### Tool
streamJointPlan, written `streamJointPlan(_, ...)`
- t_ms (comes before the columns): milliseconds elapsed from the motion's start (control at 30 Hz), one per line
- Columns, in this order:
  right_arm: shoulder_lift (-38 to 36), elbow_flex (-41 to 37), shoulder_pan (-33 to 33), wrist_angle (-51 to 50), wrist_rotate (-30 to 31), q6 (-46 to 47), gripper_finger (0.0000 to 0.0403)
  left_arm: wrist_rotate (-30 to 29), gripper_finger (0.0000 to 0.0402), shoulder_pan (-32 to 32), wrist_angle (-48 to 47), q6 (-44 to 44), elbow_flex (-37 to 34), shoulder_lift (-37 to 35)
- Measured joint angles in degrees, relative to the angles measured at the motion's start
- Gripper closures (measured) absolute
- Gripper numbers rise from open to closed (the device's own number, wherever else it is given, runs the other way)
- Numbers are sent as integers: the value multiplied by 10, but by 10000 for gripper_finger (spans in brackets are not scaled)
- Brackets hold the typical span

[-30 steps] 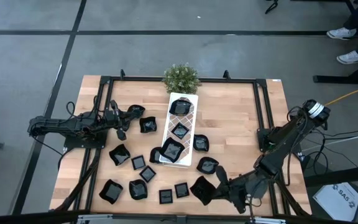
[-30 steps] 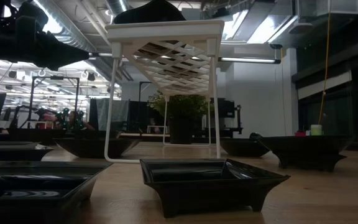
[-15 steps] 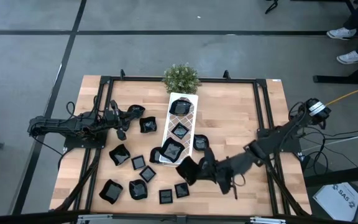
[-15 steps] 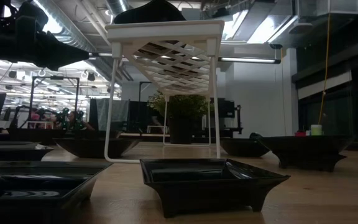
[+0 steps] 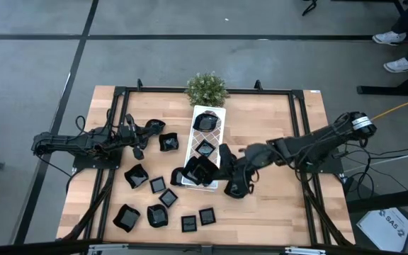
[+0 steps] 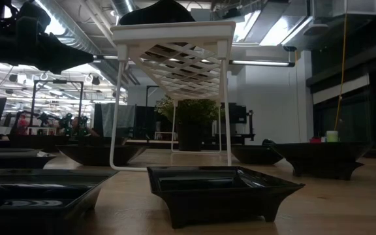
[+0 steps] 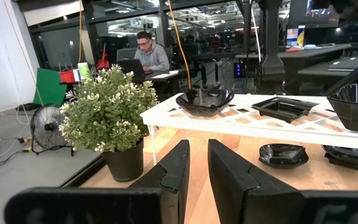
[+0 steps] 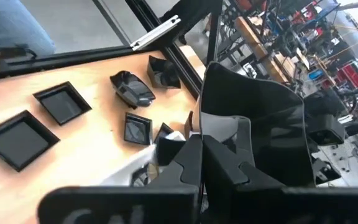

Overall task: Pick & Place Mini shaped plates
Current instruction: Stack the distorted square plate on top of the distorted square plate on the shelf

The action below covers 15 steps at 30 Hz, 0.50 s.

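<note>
High view: I see my right gripper (image 5: 214, 168) clamped on a black plate (image 5: 205, 170) over the white tray's (image 5: 217, 134) near end, hiding dishes beneath; left gripper (image 5: 147, 129) slightly parted, empty.

My right arm reached across the table toward its middle, right gripper (image 5: 222, 164) clamped on a plate (image 8: 253, 118). My left arm lay low along the left side, left gripper (image 5: 149, 127) slightly parted, holding nothing.
</note>
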Motion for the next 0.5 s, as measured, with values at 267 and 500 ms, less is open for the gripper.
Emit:
streamJointPlan(267,20,0,-40,-2,-54,13,393,0,350,0,0,0,0,0)
streamJointPlan(500,58,0,-45,11,-54,13,393,0,347,0,0,0,0,0)
